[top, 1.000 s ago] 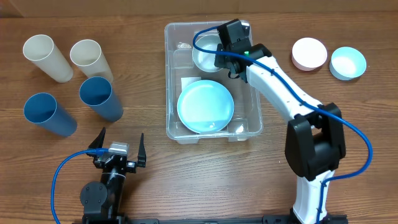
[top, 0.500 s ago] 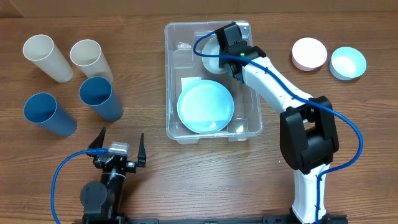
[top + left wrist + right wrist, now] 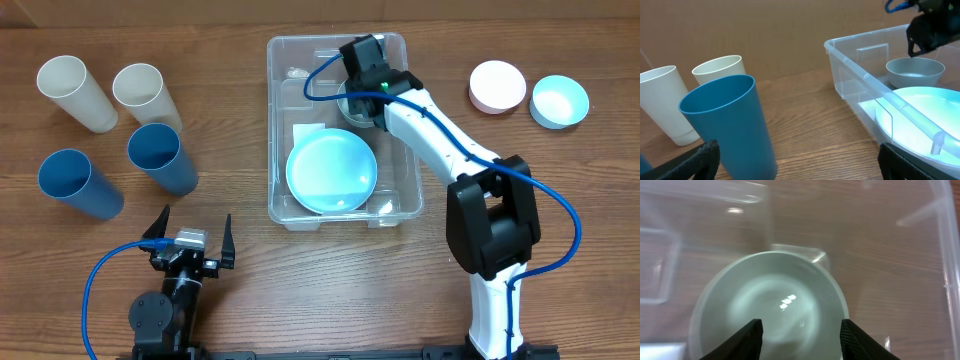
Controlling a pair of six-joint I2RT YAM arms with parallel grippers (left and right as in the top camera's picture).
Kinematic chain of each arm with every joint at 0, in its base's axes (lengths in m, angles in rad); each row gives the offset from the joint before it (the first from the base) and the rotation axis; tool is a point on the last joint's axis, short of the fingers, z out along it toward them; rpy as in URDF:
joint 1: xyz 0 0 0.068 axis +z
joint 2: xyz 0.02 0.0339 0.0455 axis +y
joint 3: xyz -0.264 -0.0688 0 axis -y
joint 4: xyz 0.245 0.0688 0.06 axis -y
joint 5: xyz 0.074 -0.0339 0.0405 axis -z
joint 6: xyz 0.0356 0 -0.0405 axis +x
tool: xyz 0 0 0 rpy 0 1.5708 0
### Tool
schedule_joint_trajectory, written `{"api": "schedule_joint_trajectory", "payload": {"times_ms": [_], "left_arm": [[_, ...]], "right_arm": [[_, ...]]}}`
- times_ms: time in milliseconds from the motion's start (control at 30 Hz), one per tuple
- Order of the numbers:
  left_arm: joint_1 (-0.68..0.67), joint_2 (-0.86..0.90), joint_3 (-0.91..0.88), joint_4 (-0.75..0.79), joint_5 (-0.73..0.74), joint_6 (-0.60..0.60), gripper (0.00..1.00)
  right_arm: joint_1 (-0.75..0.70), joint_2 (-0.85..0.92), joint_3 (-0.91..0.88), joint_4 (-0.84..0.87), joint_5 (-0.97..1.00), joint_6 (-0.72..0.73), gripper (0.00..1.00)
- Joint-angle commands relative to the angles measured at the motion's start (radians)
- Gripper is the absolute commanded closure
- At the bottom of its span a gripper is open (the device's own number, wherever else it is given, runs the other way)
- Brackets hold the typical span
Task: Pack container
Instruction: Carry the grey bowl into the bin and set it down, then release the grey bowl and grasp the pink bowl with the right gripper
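Hovering right fingers (image 3: 748,339) parted over grey bowl (image 3: 771,300) inside container (image 3: 272,130).

The clear container (image 3: 272,120) holds a light blue plate (image 3: 332,175) at its near end and a grey bowl (image 3: 352,108) beneath the right gripper (image 3: 362,80) at its far end, with two cream cups (image 3: 75,92) and two blue cups (image 3: 160,155) to its left, a pink bowl (image 3: 497,86) and a light blue bowl (image 3: 559,101) to its right, and the left gripper (image 3: 193,225) spread wide at the front left.

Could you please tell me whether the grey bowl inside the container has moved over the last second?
Yes. The grey bowl shifted rightward across the container, away from its left wall.
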Motion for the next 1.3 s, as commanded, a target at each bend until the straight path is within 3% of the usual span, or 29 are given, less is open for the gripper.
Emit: {"api": "schedule_joint_trajectory", "payload": {"times_ms": [0, 167, 300, 367, 500, 767, 1133, 1267], "left_arm": [[0.005, -0.01, -0.003, -0.001, 0.008, 0.018, 0.0], [0.005, -0.01, -0.003, -0.001, 0.008, 0.018, 0.0], [0.005, -0.01, -0.003, -0.001, 0.008, 0.018, 0.0], [0.005, -0.01, -0.003, -0.001, 0.008, 0.018, 0.0], [0.005, -0.01, -0.003, -0.001, 0.008, 0.018, 0.0], [0.005, -0.01, -0.003, -0.001, 0.008, 0.018, 0.0], [0.005, -0.01, -0.003, -0.001, 0.008, 0.018, 0.0], [0.005, -0.01, -0.003, -0.001, 0.008, 0.018, 0.0]], "right_arm": [[0.051, -0.022, 0.182, -0.098, -0.021, 0.005, 0.46], [0.066, -0.084, 0.387, -0.265, -0.022, 0.13, 0.43], [0.003, -0.147, 0.46, -0.339, -0.007, 0.132, 0.41], [-0.043, -0.169, 0.461, -0.362, 0.008, 0.145, 0.41], [-0.202, -0.173, 0.459, -0.468, -0.001, 0.306, 0.36], [-0.517, -0.07, 0.369, -0.496, -0.292, 0.41, 0.37], [-0.582, 0.14, 0.316, -0.49, -0.307, 0.463, 0.38], [-0.582, 0.194, 0.315, -0.49, -0.307, 0.484, 0.44]]}}
